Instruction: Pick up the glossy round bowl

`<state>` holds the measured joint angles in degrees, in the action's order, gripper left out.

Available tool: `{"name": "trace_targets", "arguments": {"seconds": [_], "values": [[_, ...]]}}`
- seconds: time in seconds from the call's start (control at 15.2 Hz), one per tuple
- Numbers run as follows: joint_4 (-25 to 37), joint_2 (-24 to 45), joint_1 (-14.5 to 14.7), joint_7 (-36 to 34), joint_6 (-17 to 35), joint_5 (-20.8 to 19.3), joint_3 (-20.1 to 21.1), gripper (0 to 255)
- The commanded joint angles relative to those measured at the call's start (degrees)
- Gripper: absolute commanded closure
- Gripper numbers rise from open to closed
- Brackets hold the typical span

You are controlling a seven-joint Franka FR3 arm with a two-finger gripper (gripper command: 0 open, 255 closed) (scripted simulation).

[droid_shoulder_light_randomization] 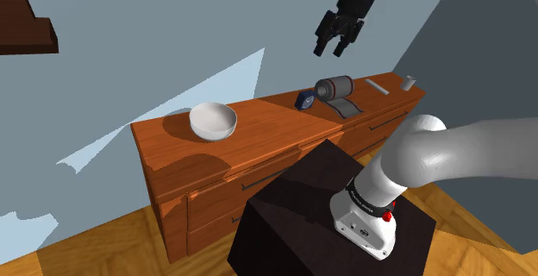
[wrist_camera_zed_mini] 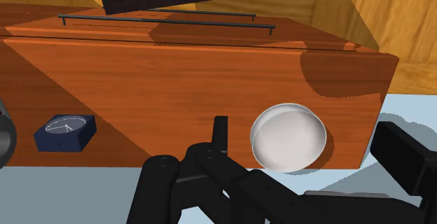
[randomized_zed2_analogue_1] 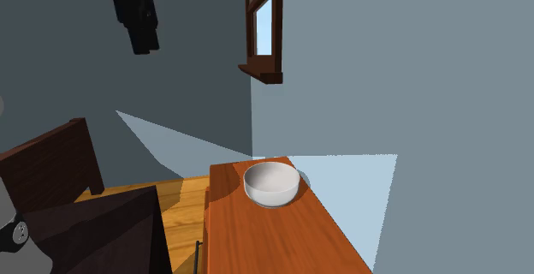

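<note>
Bowl (droid_shoulder_light_randomization: 213, 121): white, glossy, round, upright, near dresser (droid_shoulder_light_randomization: 267, 126) top's end at shoulder view's left. Likely rigid, light, slippery, breakable. Hold: pinch rim wall. Gripper (droid_shoulder_light_randomization: 332, 50): fingers spread, empty, high above dresser.

White bowl (droid_shoulder_light_randomization: 212, 121); reddish-brown dresser (droid_shoulder_light_randomization: 272, 113); navy clock (droid_shoulder_light_randomization: 304, 100); grey-blue wall (droid_shoulder_light_randomization: 129, 41).

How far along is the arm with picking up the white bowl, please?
Done: nothing yet; the white bowl sits untouched on the wooden dresser. In hand: the open, empty hand hovers high above it. Left: descend over the bowl, close on it, lift.
</note>
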<state>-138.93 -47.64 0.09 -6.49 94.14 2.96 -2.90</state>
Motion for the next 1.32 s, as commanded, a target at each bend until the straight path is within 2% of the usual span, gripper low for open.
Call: {"name": "trace_targets", "arguments": {"seconds": [0.0,0.66,1.25], "values": [[0.00,0.00,0.00,0.00,0.00,0.00,0.00,0],[-5.55,15.28,1.11,1.18,20.95,0.55,0.52,0],[-3.15,34.58,2.18,2.56,37.94,1.62,0.83,0]]}}
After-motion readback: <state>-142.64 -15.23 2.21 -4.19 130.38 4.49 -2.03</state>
